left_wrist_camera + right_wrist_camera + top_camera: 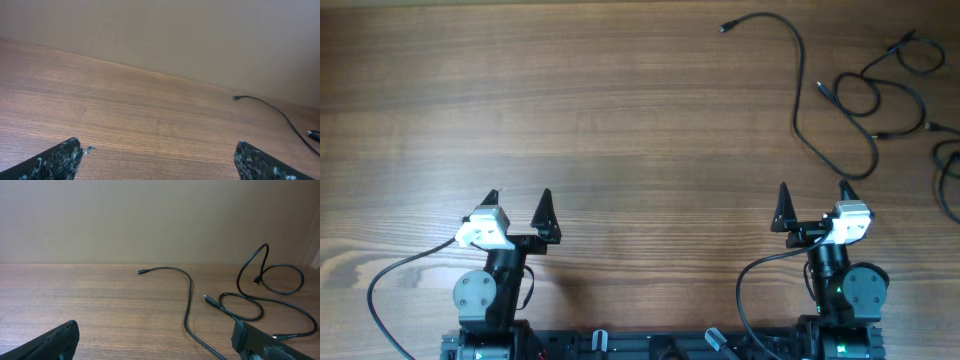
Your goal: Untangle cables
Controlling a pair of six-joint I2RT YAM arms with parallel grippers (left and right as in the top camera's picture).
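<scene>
Closest to us, at the bottom edge, sit the two arm bases. Each arm is folded low over its base, with its fingers pointing away across the table (620, 120).

The left gripper (518, 197) has its two black fingers spread wide apart. Nothing is between them, only bare brown wood. It hangs over the near left part of the table.

The right gripper (814, 190) is spread wide too, and it holds nothing. It hangs over the near right part of the table.

Farther away, in the far right part of the table, lie the cables (799, 90). They are thin and black. They are well apart from both grippers, but nearer to the right one.

One long cable (190, 292) bends in a soft curve, and its small plug (725, 27) points left at the far side. To the right of it, the other cables curl in loose loops. Some loops cross over each other. One loop stands up a little off the wood. The cables run on to the right edge of the overhead view.
</scene>
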